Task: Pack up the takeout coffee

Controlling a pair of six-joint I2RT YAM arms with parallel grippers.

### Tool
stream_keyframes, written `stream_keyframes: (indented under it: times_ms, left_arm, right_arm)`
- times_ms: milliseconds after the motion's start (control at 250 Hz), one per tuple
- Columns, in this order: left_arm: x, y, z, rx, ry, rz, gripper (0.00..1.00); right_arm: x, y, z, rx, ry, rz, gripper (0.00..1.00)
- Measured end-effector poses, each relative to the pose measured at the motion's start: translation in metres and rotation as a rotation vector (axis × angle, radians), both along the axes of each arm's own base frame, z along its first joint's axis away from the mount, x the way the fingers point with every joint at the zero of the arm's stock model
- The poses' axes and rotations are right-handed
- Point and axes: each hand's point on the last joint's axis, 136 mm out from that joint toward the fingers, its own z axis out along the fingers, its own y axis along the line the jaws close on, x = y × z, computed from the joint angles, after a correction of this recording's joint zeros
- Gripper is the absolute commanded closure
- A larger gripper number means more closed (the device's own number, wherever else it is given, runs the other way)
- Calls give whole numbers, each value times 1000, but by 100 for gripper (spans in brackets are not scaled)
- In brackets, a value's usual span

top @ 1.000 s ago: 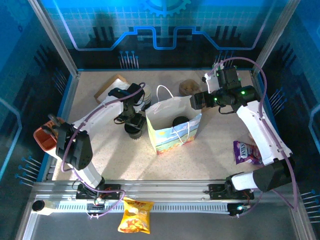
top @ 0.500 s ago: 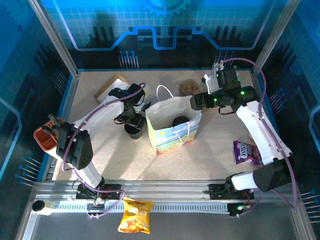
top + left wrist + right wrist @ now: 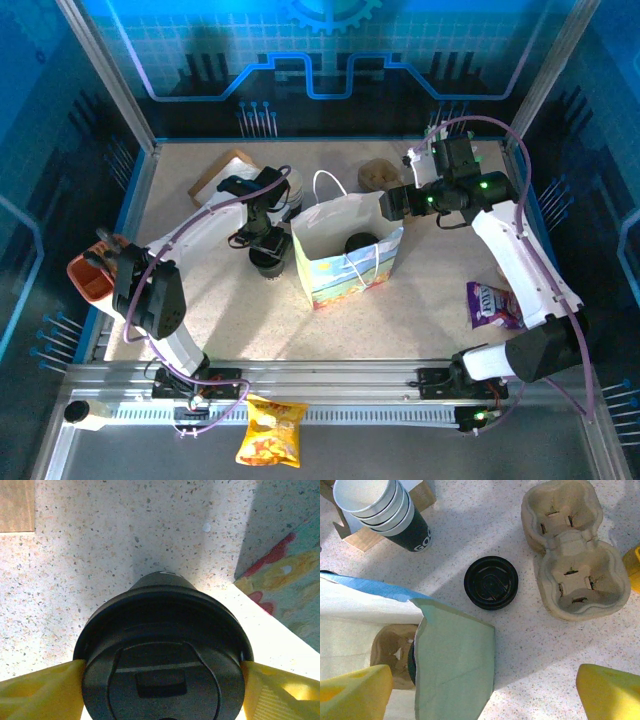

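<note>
Coffee: coffee point(image 3: 270, 264) stands upright on the table point(image 3: 220, 310), outside the bag point(image 3: 345, 262), just beside its left wall at the bag's 9 o'clock. Black lid on top and a dark side wall below it, seen in the left wrist view.
Left gripper: left gripper point(image 3: 268, 246) is straight above the coffee. In the wrist view the yellow fingers point(image 3: 45, 690) sit at 9 and 3 o'clock of the lid, each touching its rim, so it is grasping the coffee by the lid. Cup base looks to be on the table.
Right gripper: right gripper point(image 3: 393, 203) hangs over the bag's far right corner, at 1 o'clock of the bag mouth. Its fingers point(image 3: 355, 692) are spread wide and released, with nothing between them. The bag's folded wall and bare table lie below.
Bag: upright, mouth open, far white handle up, near one hanging down, printed picture on the near wall. Inside, a brown tray point(image 3: 390, 647) with a dark cup beside it, partly hidden by the bag wall; in the top view it shows a round black top.
Cup stack: cup stack point(image 3: 380, 510), lidless, upright, at 11 o'clock of the bag.
Lids: lids point(image 3: 491, 582) lie on the table between cup stack and carrier, apart from both.
Carrier: pulp carrier point(image 3: 572, 555), two cells, empty, at 1 o'clock of the bag.
Packets: purple packet point(image 3: 492, 305) at 4 o'clock, well apart from the bag. Chip packet point(image 3: 270, 430) at 7 o'clock, past the table's near edge.
</note>
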Motion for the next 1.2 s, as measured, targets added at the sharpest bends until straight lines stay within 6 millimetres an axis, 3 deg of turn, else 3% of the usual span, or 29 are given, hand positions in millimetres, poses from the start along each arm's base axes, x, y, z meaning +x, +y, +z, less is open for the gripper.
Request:
stream_keyframes:
  times_ms: [655, 1199]
  left_arm:
    - [0, 0, 0, 1, 1, 0, 22]
    - [-2, 0, 1, -12, -7, 0, 39]
  right_arm:
    - [1, 1, -3, -2, 7, 1, 5]
    - [1, 1, -3, -2, 8, 1, 5]
